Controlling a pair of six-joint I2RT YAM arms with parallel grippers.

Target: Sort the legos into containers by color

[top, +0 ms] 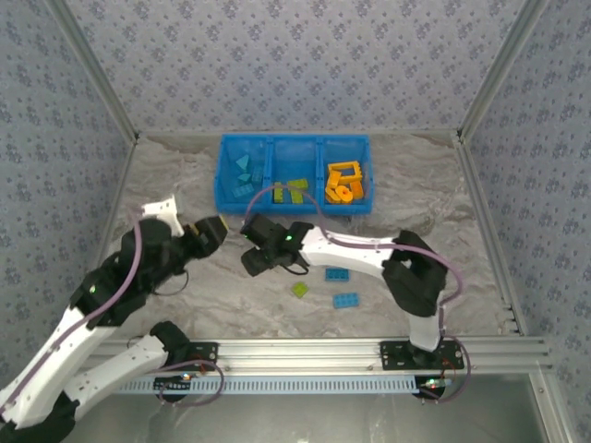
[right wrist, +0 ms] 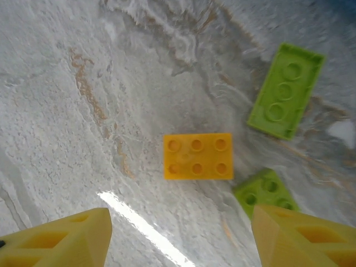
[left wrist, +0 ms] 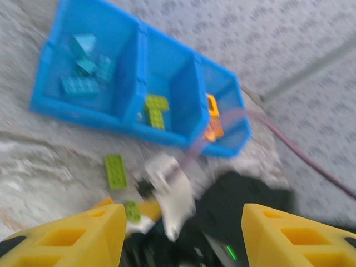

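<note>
**Student:** Panel A, right gripper [right wrist: 181,236]: how do its jaws stand?

**Tutor:** Well apart, with nothing between the yellow fingers [right wrist: 67,242]; it holds nothing; it hangs over the grey marbled table cover [right wrist: 67,111], on the near side of the bright blue three-compartment plastic bin [top: 294,205]. An orange six-stud plastic brick [right wrist: 197,156] lies beneath the gap, flat, studs up, clear of both fingers. A lime-green flat plate [right wrist: 285,89] lies beside it on the bin's side. A smaller lime-green brick [right wrist: 264,192] lies just beside the orange one, partly hidden by a finger.

**Student:** Panel B, left gripper [left wrist: 182,222]?

**Tutor:** Likewise open and empty, though the view is blurred; it sits off the bin's near left corner, beside the right gripper.

**Student:** And the sorted legos?

**Tutor:** The bin's left compartment holds teal bricks [top: 243,175]; the middle one holds lime-green bricks [top: 295,187]. The right one holds orange bricks [top: 340,192], among them an orange open rectangular frame [top: 344,170].

**Student:** Any outside the bin?

**Tutor:** Three more, well apart from its near wall, below the middle and right compartments: a blue brick [top: 335,274]; a small lime-green brick [top: 300,289]; a second blue brick [top: 346,300], farthest from the bin.
</note>
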